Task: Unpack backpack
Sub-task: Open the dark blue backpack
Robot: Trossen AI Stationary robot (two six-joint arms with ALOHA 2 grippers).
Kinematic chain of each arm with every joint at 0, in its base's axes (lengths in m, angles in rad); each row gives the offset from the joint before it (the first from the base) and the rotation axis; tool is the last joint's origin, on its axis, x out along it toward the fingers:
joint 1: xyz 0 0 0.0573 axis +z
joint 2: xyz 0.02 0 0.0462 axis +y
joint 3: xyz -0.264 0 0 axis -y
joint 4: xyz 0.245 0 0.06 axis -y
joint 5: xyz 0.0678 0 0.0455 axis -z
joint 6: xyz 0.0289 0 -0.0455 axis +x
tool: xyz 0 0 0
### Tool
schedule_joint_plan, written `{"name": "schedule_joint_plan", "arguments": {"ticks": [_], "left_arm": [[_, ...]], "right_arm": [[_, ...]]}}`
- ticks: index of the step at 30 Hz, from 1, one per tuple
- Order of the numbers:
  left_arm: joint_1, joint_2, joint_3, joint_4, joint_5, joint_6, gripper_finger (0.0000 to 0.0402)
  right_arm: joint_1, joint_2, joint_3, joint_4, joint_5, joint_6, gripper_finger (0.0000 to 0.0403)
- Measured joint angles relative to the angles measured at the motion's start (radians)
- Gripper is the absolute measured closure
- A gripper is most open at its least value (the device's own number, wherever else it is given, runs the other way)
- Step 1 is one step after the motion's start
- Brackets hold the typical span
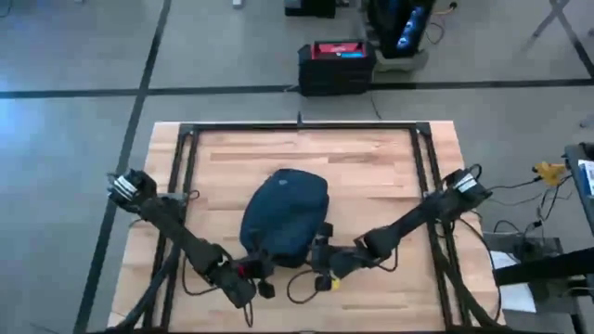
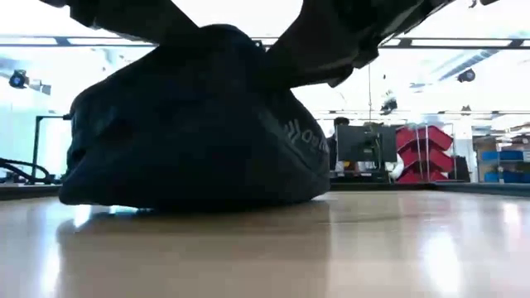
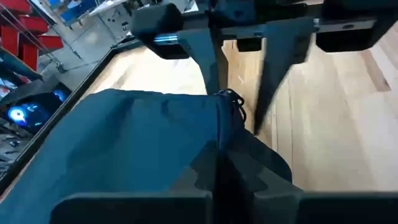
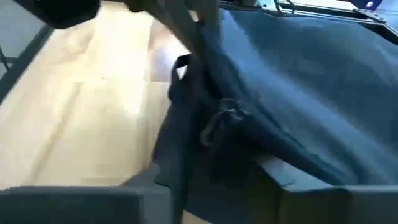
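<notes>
The dark navy backpack (image 1: 283, 215) rests on the middle of the wooden table with its near end held up, its small logo patch (image 1: 295, 185) facing up. In the low view the backpack (image 2: 190, 124) fills the picture as a rounded mound. My left gripper (image 1: 263, 276) is at its near end, shut on the fabric. My right gripper (image 1: 320, 269) is close beside it at the same near end, open. Its fingers (image 3: 208, 62) stand on either side of a zipper pull (image 3: 233, 101). Whether they touch the pull, I cannot tell. My left gripper (image 3: 217, 177) pinches the backpack's near-end fabric (image 3: 217, 134) between its two fingers, close to the zipper pull. It comes in low from the table's left side. The backpack rests on the table. One layer or several, I cannot tell.
A black metal frame (image 1: 297, 128) runs around the tabletop. Loose cables (image 1: 299, 292) lie on the wood near the grippers. Bare wood (image 1: 371, 167) shows beyond and to both sides of the backpack. A black case (image 1: 336, 65) stands on the floor past the far edge.
</notes>
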Motion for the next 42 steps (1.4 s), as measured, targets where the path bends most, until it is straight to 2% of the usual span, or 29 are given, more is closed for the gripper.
{"name": "schedule_joint_plan", "arguments": {"ticks": [1,3,10,14,18,22,26,28,36,39,42], "left_arm": [[-0.005,0.0,0.0,0.0,0.002,-0.002,0.0401],[-0.018,-0.001,0.0,-0.001,0.002,-0.004,0.0401],[-0.071,-0.006,-0.001,-0.003,0.002,-0.036,0.0401],[-0.104,-0.008,-0.001,-0.003,0.005,-0.051,0.0401],[-0.147,-0.017,-0.001,-0.003,0.008,-0.06,0.0401],[-0.189,-0.029,-0.001,-0.002,-0.003,-0.061,0.0401],[-0.199,-0.034,-0.001,0.002,-0.076,-0.061,0.0401],[-0.196,-0.034,-0.001,-0.001,-0.079,-0.061,0.0401],[-0.132,-0.034,-0.001,0.009,0.006,-0.062,0.0401],[-0.111,-0.034,-0.001,0.013,0.012,-0.058,0.0401],[-0.096,-0.034,-0.001,0.012,0.013,-0.057,0.0401]], "right_arm": [[0.0,-0.002,0.0,-0.017,0.005,-0.011,0.0378],[0.0,-0.017,0.0,-0.069,0.012,-0.024,0.0393],[0.001,-0.088,0.002,-0.298,0.131,0.028,0.04],[-0.005,-0.109,0.002,-0.431,0.238,0.043,0.0402],[-0.035,-0.112,0.0,-0.642,0.358,0.107,0.0402],[-0.084,-0.113,-0.002,-0.83,0.422,0.202,0.0402],[-0.108,-0.114,-0.011,-0.854,0.421,0.213,0.0403],[-0.109,-0.114,-0.012,-0.843,0.425,0.185,0.0403],[-0.068,-0.154,0.012,-0.824,0.437,0.16,0.0402],[-0.036,-0.165,0.036,-0.804,0.426,0.148,0.0381],[0.0,-0.167,0.049,-0.733,0.425,0.107,0.0339]]}}
